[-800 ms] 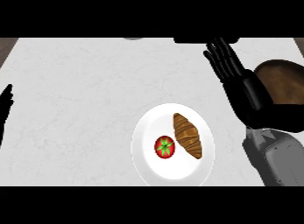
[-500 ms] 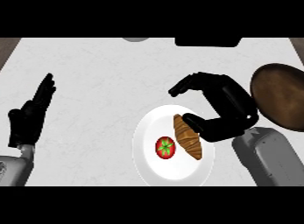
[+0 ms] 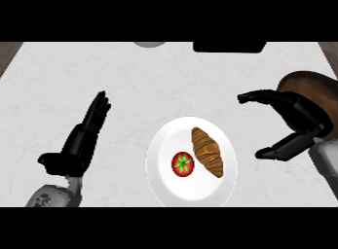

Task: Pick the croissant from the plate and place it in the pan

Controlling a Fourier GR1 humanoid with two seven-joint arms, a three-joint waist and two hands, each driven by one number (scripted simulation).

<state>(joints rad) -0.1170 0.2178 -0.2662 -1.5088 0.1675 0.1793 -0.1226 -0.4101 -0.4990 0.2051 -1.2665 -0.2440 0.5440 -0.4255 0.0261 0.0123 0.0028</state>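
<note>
The croissant (image 3: 208, 151) is lying on the white plate (image 3: 164, 189), just right of a tomato (image 3: 183, 164). Right of the plate, the right hand (image 3: 301, 121) is hovering with fingers curled, holding nothing, before the brown pan (image 3: 322, 92). Left of the plate, the left hand (image 3: 82, 141) is resting with fingers straight

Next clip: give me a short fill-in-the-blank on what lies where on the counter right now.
1. The croissant lies on the white ____.
2. Beside the croissant, on its left in the view, sits a red ____.
3. The right robot hand, fingers curled, holds ____.
4. The brown pan shows at the view's ____ edge.

Missing words: plate; tomato; nothing; right
</note>
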